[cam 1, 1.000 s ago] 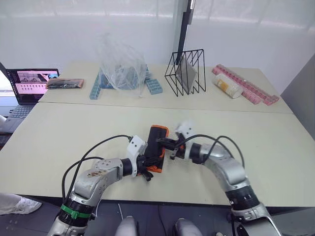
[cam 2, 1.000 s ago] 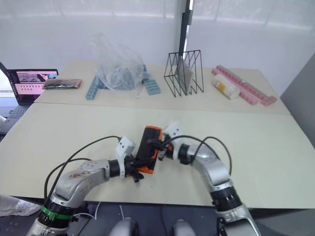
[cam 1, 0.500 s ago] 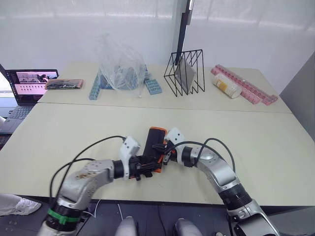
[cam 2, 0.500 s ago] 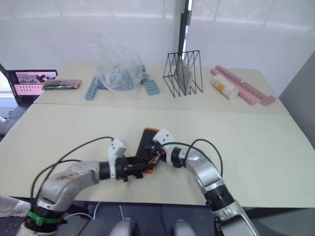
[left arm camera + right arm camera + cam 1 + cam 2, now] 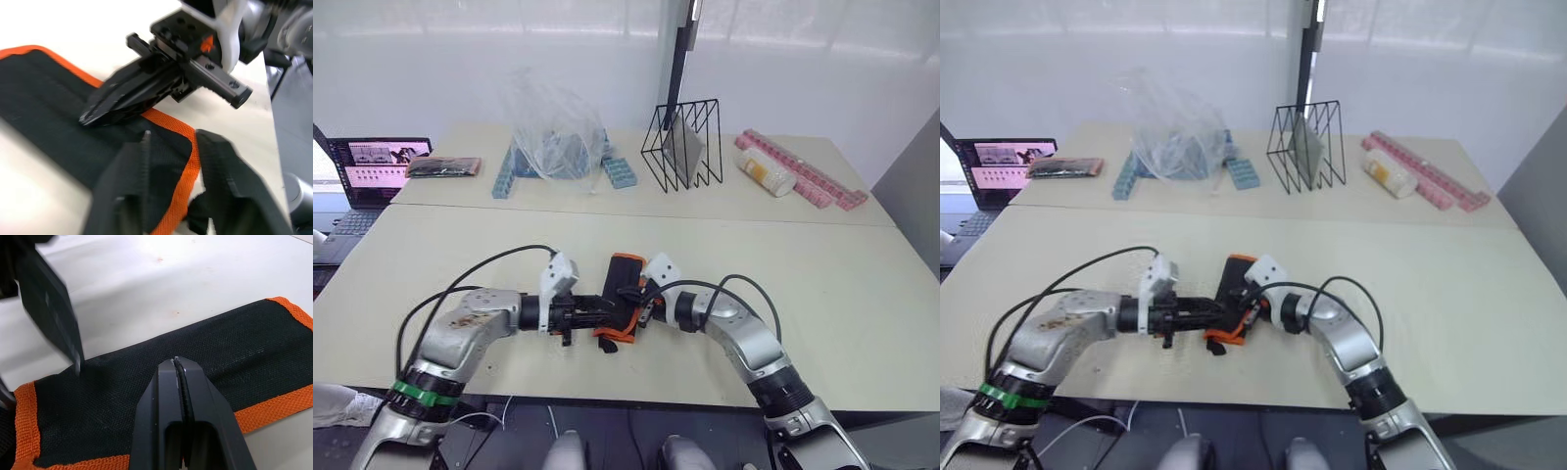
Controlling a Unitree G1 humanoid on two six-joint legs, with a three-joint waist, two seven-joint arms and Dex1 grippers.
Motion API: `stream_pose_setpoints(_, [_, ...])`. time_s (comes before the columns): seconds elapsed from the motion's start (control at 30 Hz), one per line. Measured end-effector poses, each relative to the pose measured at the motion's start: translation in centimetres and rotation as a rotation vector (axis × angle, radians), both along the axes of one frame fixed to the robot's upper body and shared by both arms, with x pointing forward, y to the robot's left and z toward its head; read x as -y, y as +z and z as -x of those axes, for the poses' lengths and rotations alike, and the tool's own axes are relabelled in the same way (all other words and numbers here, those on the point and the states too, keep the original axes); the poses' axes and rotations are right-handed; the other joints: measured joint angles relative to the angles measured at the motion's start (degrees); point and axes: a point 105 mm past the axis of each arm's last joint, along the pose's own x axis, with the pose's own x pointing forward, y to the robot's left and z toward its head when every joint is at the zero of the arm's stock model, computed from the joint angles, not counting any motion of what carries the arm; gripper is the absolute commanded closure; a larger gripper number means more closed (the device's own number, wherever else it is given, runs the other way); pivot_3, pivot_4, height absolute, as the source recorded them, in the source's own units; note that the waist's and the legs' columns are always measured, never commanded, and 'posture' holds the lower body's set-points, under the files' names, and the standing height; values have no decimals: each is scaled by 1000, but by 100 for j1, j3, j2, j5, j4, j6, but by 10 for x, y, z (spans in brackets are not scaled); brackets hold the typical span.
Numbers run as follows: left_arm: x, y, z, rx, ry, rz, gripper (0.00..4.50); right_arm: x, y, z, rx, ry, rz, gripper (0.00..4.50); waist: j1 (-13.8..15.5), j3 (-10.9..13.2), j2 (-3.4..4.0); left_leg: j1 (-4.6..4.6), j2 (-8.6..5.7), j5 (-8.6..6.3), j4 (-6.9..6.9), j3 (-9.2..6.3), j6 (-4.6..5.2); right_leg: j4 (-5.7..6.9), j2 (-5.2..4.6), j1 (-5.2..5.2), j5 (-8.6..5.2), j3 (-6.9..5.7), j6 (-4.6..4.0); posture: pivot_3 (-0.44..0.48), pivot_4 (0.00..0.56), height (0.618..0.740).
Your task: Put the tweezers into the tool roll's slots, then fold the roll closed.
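Observation:
The tool roll (image 5: 625,274) lies folded near the table's front edge, black outer face up, with orange binding around it. Its slots are hidden inside, and the tweezers are out of view. My right gripper (image 5: 177,363) is shut, its tips pressing down on the roll's black fabric (image 5: 234,357). My left gripper (image 5: 176,139) reaches in from the left and is open. It straddles the roll's near orange-bound corner (image 5: 188,147), one finger over the fabric and the other beside it. The two grippers (image 5: 605,311) (image 5: 631,297) nearly meet over the roll.
Beside the table's left edge is a laptop; on the far half of the table are a flat black-orange packet (image 5: 442,167), a plastic bag over blue blocks (image 5: 553,132), a black wire rack (image 5: 683,144), a bottle (image 5: 767,173) and pink trays (image 5: 803,171).
My right gripper came down from above the roll onto its fabric. My left arm swung out to the left, so its fingers now reach the roll's near end from the side.

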Motion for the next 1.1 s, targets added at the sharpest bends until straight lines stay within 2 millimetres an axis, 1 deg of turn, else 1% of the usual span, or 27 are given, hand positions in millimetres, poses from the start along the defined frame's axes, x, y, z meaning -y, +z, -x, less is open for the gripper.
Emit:
stream_pose_setpoints(0.03, [4,-5,-1,-1,-9,-1,4488,0,0,0,0,-1,0,4500,1,0,0,-1,0,0,0,0,0,1,0,0,0,0,0,0,150,684])
stream_pose_setpoints(0.13, [6,-19,-9,45,-17,-73,4488,0,0,1,-3,-3,0,4500,3,0,0,0,0,0,0,-1,1,2,1,-1,0,1,0,0,150,684])
stream_pose_setpoints(0.23, [9,-24,-12,119,-55,-114,4488,3,-1,1,-7,-11,5,4500,22,-8,7,5,-2,0,0,-1,1,1,-1,9,0,2,0,0,150,684])
stream_pose_setpoints(0.33, [10,-29,-12,144,-79,-125,4488,6,-3,2,-12,-19,3,4500,39,-26,9,8,-2,2,2,-1,3,1,0,14,0,2,1,0,150,684])
stream_pose_setpoints(0.57, [12,-34,-9,144,-76,-124,4488,7,-3,7,-11,-10,0,4500,41,-89,39,8,-3,1,0,-1,7,1,0,15,-2,5,3,0,150,684])
stream_pose_setpoints(0.67, [11,-34,-9,146,-64,-121,4488,9,-7,6,-25,-10,11,4500,29,-101,35,9,-3,1,-1,-1,8,1,1,15,-2,5,3,0,150,684])
stream_pose_setpoints(0.8, [9,-34,-9,135,-46,-122,4488,7,-9,3,-29,7,11,4500,6,-109,36,18,-2,1,-1,-1,8,1,3,21,-2,7,3,0,150,684])
stream_pose_setpoints(1.1, [8,-34,-9,131,-39,-128,4488,7,-11,3,-24,14,-8,4500,-3,-111,37,30,-2,1,-3,-1,8,1,5,29,-2,10,3,0,150,684])
